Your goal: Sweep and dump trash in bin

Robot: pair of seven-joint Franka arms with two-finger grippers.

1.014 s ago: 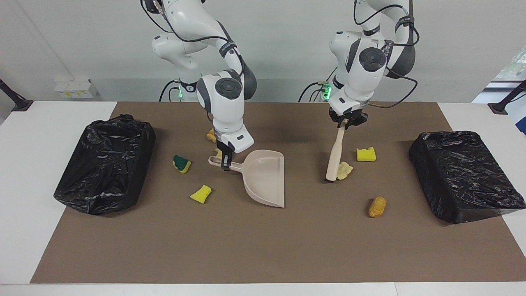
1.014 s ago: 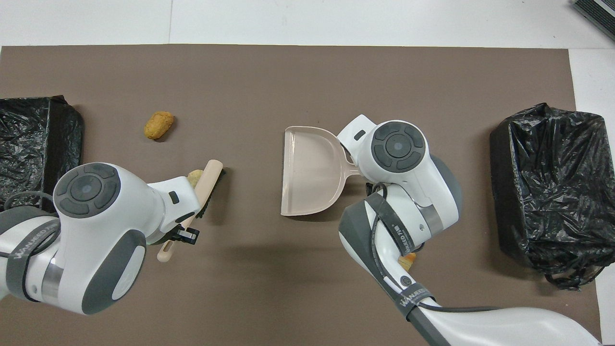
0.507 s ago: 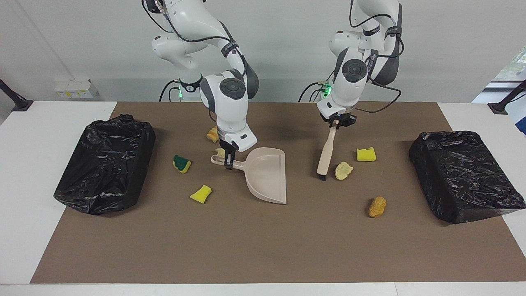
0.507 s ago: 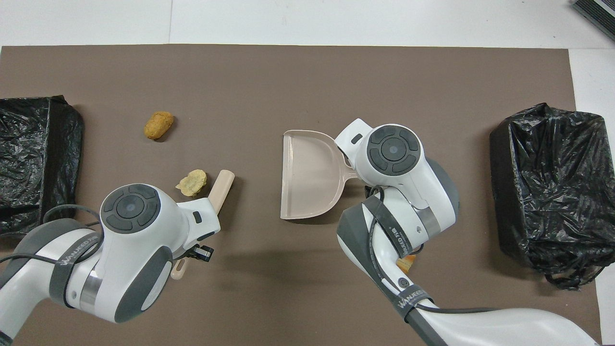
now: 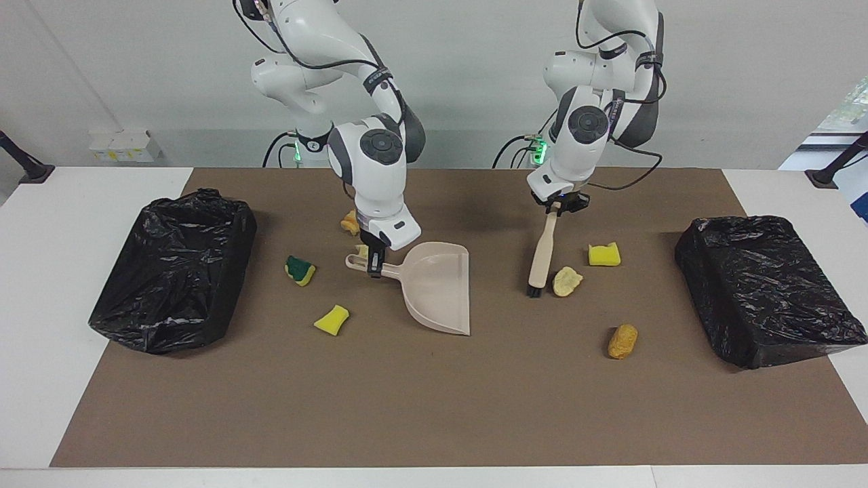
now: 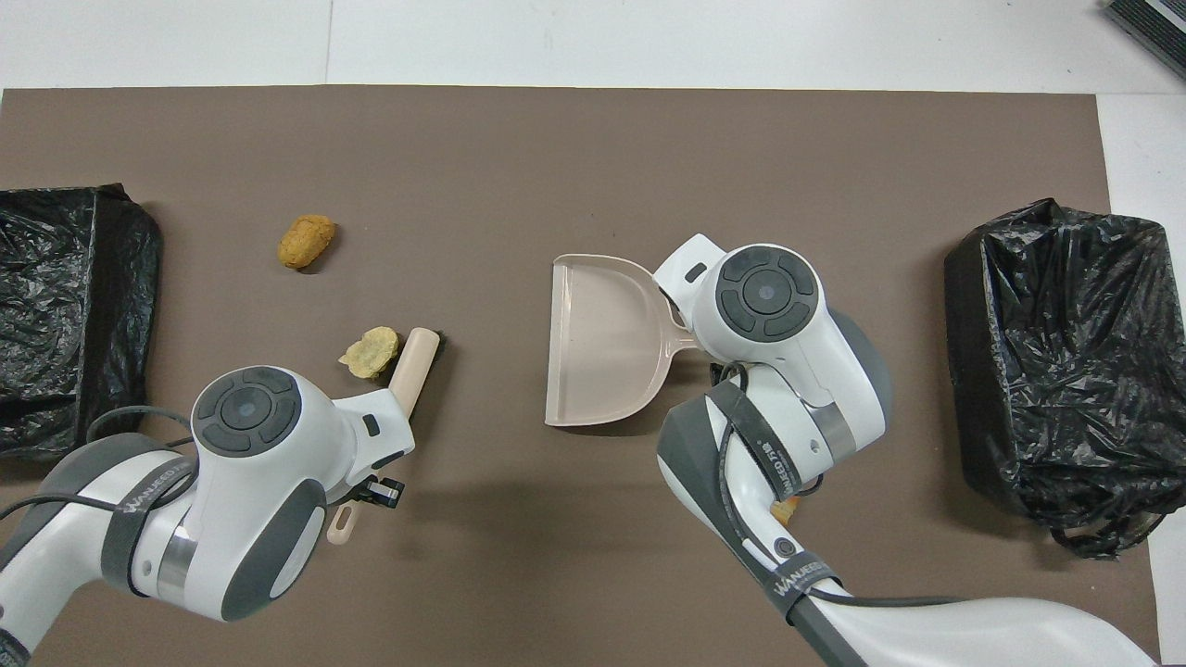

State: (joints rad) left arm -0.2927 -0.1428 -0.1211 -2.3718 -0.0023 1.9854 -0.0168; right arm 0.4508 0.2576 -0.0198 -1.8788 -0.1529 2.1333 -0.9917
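**A:** What is each tool doing?

**B:** The left tool (image 5: 557,207) is clamped on the top of the brush (image 5: 540,254) handle. The right tool (image 5: 374,264) is clamped on the handle of the dustpan (image 5: 437,288).

**A:** How does the brush lie?

**B:** Its long axis runs from the robots outward, handle up and bristles down by the surface (image 5: 434,407). I can't tell whether the bristles touch it.

**A:** And the nearest trash?

**B:** A pale scrap (image 5: 566,280) lies just beside the bristles, toward the left arm's end. The dustpan lies toward the right arm's end with its mouth facing the brush. So the brush stands between scrap and dustpan, and I'd say it must get round the scrap first.

**A:** What's the count?

**B:** There are seven scraps:
- the pale scrap
- a yellow sponge (image 5: 603,254)
- a tan chunk (image 5: 622,341)
- a green-and-yellow sponge (image 5: 300,270)
- a second yellow bit (image 5: 331,319)
- an orange chunk (image 5: 350,222)
- a small bit (image 5: 361,251) by the right tool

There is one brush, one dustpan and two bagged bins (image 5: 176,271), (image 5: 766,288).
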